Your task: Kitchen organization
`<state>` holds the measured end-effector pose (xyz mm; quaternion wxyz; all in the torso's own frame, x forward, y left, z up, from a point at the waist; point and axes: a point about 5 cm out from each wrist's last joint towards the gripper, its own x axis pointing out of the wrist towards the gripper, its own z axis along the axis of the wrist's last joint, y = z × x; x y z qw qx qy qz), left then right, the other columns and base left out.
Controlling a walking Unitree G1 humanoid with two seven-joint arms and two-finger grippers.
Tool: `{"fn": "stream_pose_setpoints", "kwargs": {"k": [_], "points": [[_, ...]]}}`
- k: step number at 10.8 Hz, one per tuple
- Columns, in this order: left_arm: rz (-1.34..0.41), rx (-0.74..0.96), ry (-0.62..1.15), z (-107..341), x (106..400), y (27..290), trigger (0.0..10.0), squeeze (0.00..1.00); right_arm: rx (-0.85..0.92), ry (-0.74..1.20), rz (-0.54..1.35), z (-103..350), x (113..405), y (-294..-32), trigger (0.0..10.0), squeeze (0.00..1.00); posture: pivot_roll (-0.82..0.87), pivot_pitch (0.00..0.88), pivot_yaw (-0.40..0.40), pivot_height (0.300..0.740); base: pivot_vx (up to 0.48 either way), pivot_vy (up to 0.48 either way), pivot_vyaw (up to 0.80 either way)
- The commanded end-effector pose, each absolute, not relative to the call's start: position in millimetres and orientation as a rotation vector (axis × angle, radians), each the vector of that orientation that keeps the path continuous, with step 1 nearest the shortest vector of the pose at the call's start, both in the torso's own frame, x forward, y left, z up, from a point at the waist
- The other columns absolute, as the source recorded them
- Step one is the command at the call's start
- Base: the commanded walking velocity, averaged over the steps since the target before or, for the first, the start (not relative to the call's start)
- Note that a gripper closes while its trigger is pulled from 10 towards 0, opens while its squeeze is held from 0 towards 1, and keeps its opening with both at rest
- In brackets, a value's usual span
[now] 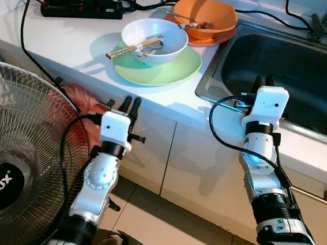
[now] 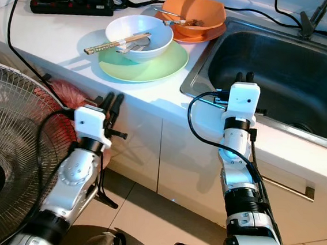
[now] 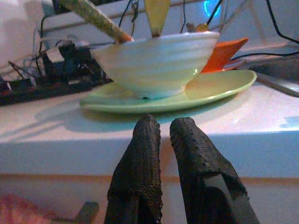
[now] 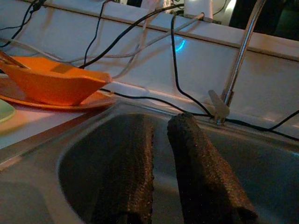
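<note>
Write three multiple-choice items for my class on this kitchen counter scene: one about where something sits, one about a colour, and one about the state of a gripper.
1. Where does the white bowl sit?
A. On the green plate
B. In the sink
C. On the floor

2. What colour is the bowl nearest the sink?
A. Blue
B. Orange
C. Black

3. How is the left gripper?
A. Clamped on the chopsticks
B. Holding a plate
C. Empty, fingers nearly together, below the counter edge

Answers:
1. A, the white bowl stands in the middle of the green plate on the counter.
2. B, the orange bowl on its orange plate lies just beside the sink rim.
3. C, the left wrist view shows nothing between the fingers, and the chopsticks rest in the white bowl.
</note>
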<state>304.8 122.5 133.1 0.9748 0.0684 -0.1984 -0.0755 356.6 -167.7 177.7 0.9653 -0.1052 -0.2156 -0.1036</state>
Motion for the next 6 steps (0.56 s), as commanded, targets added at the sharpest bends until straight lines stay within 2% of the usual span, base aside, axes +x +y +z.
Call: {"fn": "stream_pose_setpoints", "kwargs": {"k": [1,3,5,6], "points": [[-0.154,0.162,-0.358,121.6,299.5,126.8,10.0,0.0,-0.199,-0.428,-0.221,173.3,354.1,-171.0,10.0,0.0,0.03,0.138,0.011,0.74,0.0,0.0,0.0],[-0.134,0.197,-0.18,81.3,291.4,143.9,10.0,0.0,-0.199,-0.428,-0.221,173.2,353.8,-171.0,10.0,0.0,0.03,0.139,0.013,0.74,0.0,0.0,0.0],[-0.017,0.198,0.163,31.6,280.8,169.1,10.0,0.0,-0.2,-0.428,-0.223,173.1,353.6,-170.8,10.0,0.0,0.02,0.145,0.014,0.74,0.0,0.0,0.0],[-0.047,0.207,0.143,16.0,265.2,175.1,10.0,0.0,-0.206,-0.424,-0.223,173.0,354.0,-171.7,10.0,0.0,0.02,0.151,0.012,0.74,0.0,0.0,0.0]]}}
